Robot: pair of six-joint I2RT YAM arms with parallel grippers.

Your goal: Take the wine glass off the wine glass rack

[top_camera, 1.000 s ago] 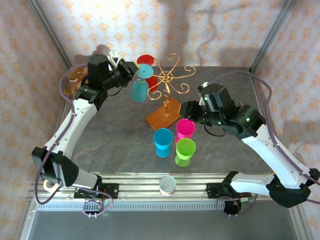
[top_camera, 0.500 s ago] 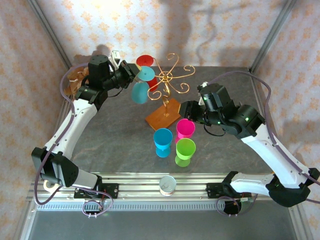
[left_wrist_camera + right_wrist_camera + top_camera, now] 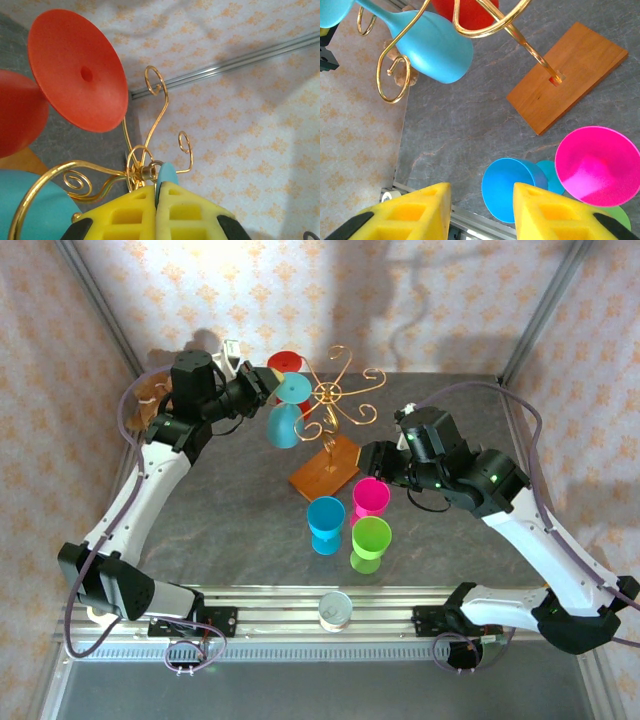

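Wine glass (image 3: 283, 425): teal, tilted bowl-down at 9 o'clock of the wine glass rack (image 3: 337, 398) post | left gripper (image 3: 157, 192): jaws pinched tight on the glass's foot rim | right gripper (image 3: 482, 200): jaws partly apart, empty, above blue cup (image 3: 325, 523) standing on the desk (image 3: 230, 510) at 6 o'clock of the rack's wooden base (image 3: 327, 468)

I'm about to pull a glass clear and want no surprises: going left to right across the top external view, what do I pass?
left hand → teal wine glass → wooden base of the wine glass rack → pink wine glass
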